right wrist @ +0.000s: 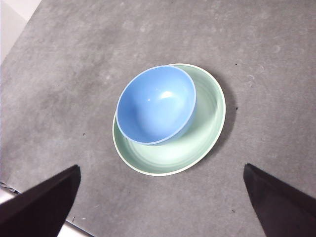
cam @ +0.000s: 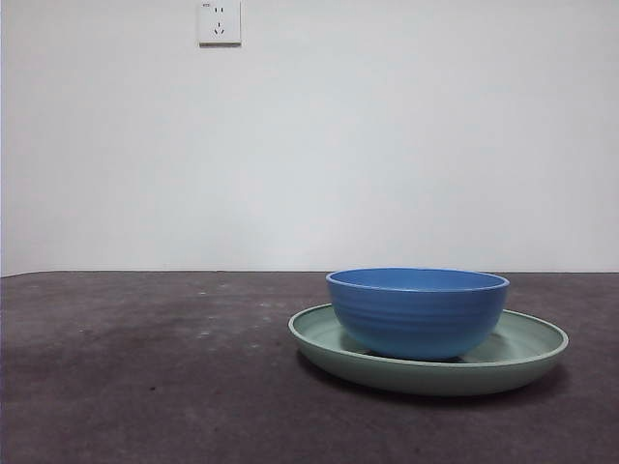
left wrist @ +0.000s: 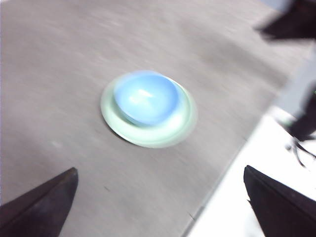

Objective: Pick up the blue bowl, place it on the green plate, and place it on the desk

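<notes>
**Both grippers wide apart and empty, bowl seated on plate**

The left gripper (left wrist: 160, 207) hangs above the desk (cam: 145, 367) with jaws spread wide, holding nothing; its view is blurred. The right gripper (right wrist: 160, 205) is likewise spread and empty. The blue bowl (cam: 417, 311) sits upright in the green plate (cam: 527, 356), off-centre against one rim. Only the front view shows a wall socket (cam: 220, 21).

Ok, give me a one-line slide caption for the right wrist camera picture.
Blue bowl sitting off-centre in the green plate on the grey desk, right gripper open above.
</notes>
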`<state>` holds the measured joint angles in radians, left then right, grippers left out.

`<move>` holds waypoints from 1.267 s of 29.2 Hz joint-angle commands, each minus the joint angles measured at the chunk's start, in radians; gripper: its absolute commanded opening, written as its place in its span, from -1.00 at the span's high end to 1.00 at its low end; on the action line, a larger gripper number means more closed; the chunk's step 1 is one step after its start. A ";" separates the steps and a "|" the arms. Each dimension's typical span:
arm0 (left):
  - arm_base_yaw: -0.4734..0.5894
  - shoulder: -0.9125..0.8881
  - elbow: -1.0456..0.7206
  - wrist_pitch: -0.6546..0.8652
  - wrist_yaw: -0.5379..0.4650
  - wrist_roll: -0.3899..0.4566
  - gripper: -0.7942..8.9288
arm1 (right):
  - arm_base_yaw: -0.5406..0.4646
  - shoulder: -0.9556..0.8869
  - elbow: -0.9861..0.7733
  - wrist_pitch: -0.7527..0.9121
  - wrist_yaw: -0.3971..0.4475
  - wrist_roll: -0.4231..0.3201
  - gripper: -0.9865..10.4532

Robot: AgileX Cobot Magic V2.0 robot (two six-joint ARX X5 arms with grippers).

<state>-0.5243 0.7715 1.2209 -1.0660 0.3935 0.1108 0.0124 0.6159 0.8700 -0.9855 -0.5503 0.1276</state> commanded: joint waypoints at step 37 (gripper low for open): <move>-0.006 -0.135 -0.139 0.011 0.008 -0.003 -0.32 | 0.113 0.801 0.016 0.294 0.206 -0.050 0.03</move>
<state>-0.5243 0.6334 1.0676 -1.0660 0.3962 0.1101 0.1226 1.4048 0.8703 -0.6937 -0.3412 0.0895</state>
